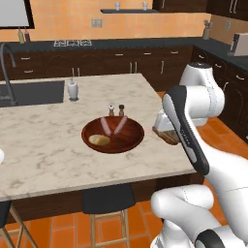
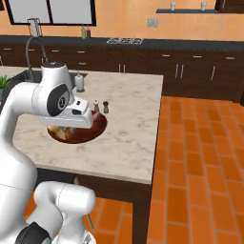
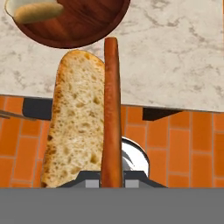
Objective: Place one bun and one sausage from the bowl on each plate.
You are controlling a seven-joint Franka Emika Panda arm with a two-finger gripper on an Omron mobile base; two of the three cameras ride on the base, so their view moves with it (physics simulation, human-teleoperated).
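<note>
The hand (image 3: 112, 181) pinches a sausage (image 3: 112, 109) beside a bun (image 3: 76, 122) near the bowl (image 1: 113, 134), so next I judge it must carry the sausage to a plate.

In the hand view the tool's finger tips sit on either side of the long reddish-brown sausage (image 3: 112, 113), so it looks held. The glossy reddish-brown wooden bowl (image 3: 83, 26) is cut by the top edge. In the right base view the white arm covers most of that bowl (image 2: 93, 131).
</note>
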